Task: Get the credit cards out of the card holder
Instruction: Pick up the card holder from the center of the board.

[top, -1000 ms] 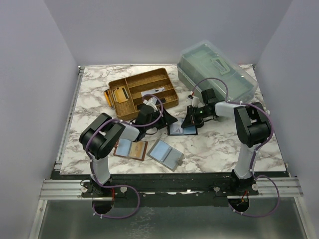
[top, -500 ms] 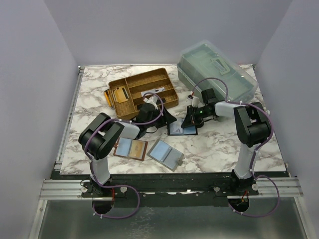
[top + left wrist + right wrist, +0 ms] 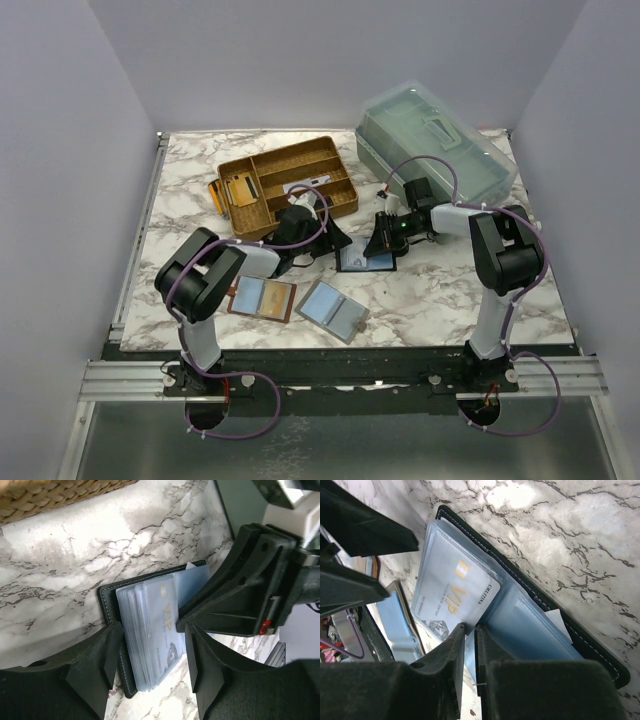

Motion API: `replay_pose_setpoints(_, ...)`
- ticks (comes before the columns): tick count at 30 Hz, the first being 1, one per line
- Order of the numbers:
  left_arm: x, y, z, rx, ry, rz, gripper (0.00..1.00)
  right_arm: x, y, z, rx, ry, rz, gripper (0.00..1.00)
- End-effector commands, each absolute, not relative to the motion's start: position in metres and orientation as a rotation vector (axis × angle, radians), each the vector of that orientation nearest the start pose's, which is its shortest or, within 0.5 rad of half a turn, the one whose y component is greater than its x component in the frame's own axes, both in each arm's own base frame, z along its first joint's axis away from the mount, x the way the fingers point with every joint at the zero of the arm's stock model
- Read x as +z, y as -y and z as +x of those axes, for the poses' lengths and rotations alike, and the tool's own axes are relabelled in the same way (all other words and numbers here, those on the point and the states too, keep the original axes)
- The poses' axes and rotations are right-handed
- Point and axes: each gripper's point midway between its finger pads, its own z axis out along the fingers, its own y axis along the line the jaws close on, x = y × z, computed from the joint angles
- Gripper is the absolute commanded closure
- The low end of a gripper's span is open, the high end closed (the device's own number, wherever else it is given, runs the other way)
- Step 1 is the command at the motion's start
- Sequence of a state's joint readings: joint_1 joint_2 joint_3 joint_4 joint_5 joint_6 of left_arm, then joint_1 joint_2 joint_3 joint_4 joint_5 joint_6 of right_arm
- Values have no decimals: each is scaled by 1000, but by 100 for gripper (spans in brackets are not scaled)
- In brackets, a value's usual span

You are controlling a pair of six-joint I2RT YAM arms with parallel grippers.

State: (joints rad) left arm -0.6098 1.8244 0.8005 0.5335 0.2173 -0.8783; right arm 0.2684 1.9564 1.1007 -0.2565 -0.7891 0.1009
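The card holder lies open on the marble, black outside with blue-grey pockets. A fanned stack of pale credit cards sits in it, and the top one reads VIP. My left gripper is open and low over the holder. Its fingers straddle the end of the card stack without pressing it. From the opposite side, my right gripper is shut on a thin blue pocket leaf of the card holder, right beside the VIP card. In the left wrist view the right gripper is close on the right.
A woven tray with gold cards stands behind the left gripper. A clear lidded box is at the back right. A brown holder and a grey holder lie open near the front.
The left arm's elbow has drifted slightly to the left. Both grippers and the card holder stay where they were.
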Motion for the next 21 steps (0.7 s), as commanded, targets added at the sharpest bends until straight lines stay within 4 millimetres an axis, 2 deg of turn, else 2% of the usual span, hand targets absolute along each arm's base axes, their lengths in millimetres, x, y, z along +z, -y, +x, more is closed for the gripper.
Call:
replay_pose_setpoints(1, 85, 315, 342, -1062, -2176, -115, 41, -17, -206, 321, 1043, -2691, -447, 84)
replay_pose_setpoints(7, 99, 321, 340, -1115, -2165, -82, 41, -18, -205, 321, 1041, -2694, -447, 84)
replay_pose_setpoints(14, 114, 316, 340, -1098, -2115, -54, 38, -19, -205, 321, 1039, -2694, -450, 84)
replay_pose_setpoints(16, 118, 314, 339, -1104, -2105, -61, 33, -19, -205, 321, 1039, -2696, -449, 84)
replay_pose_setpoints(18, 117, 310, 340, -1120, -2102, -105, 22, -19, -205, 322, 1038, -2693, -452, 84)
replay_pose_setpoints(21, 120, 306, 341, -1191, -2081, -164, 16, -20, -205, 321, 1035, -2696, -452, 84)
